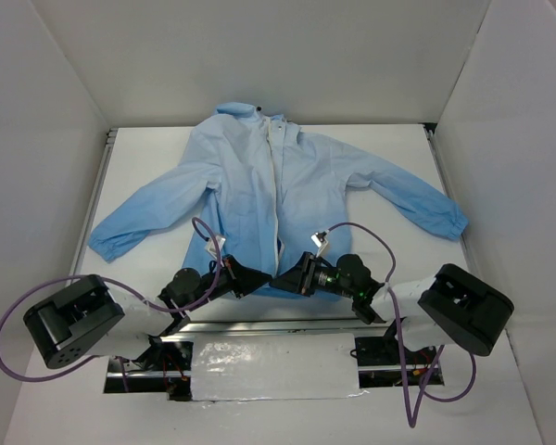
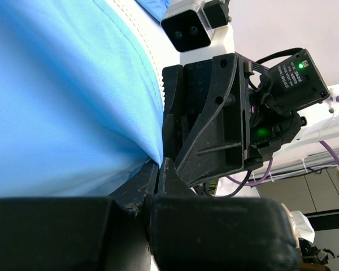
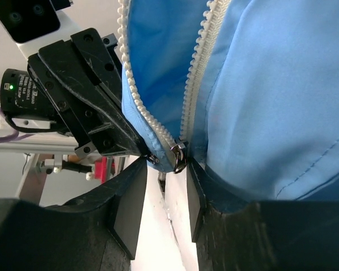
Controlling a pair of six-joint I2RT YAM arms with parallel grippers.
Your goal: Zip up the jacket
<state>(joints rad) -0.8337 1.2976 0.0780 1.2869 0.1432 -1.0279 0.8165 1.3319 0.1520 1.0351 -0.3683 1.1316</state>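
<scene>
The light-blue jacket [image 1: 259,190] lies flat on its back, collar at the far side, its front open along the whitish zipper strip [image 1: 278,185]. My left gripper [image 1: 252,278] is at the bottom hem, left of the zipper. In the left wrist view the left gripper [image 2: 158,165] is shut on the hem corner of the jacket [image 2: 62,101]. My right gripper [image 1: 292,275] faces it from the right. In the right wrist view the right gripper [image 3: 165,172] is open, and the metal zipper slider [image 3: 179,157] hangs just in front of its right finger, at the bottom of the zipper teeth [image 3: 198,68].
White walls enclose the white table [image 1: 398,278] on three sides. A metal rail [image 1: 259,324] and silver tape run along the near edge between the arm bases. Purple cables [image 1: 371,236] loop above both wrists.
</scene>
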